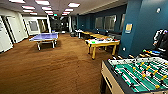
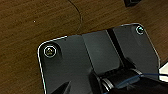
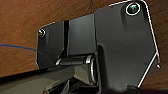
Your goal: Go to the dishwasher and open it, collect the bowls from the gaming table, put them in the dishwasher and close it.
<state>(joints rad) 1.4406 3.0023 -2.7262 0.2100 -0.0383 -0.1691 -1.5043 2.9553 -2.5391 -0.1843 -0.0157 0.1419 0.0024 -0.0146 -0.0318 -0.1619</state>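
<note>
You are looking into a long games room with brown wood-grain floor, teal walls on the right and rows of lit ceiling panels overhead. The gaming table, with its white top and yellow frame and legs, stands right of centre in the head view, against the teal wall and well apart from you across open floor. Small things lie on this worktop, among them a bright green spot near its left end that may be one of the bowls; you cannot make out its shape from here. Farther back on the left stands a blue table-tennis table, and beyond the gaming table more yellow tables line the right wall under the windows. In the near right corner sits the football table, its green field crossed by rods with small figures. A person's dark and white clothing shows at the right edge.

Both wrist views look down over the robot's own dark plate onto the same brown floor; a thin dark cable curves across it in the left wrist view. You cannot tell the state of either end effector, released or clenched.
</note>
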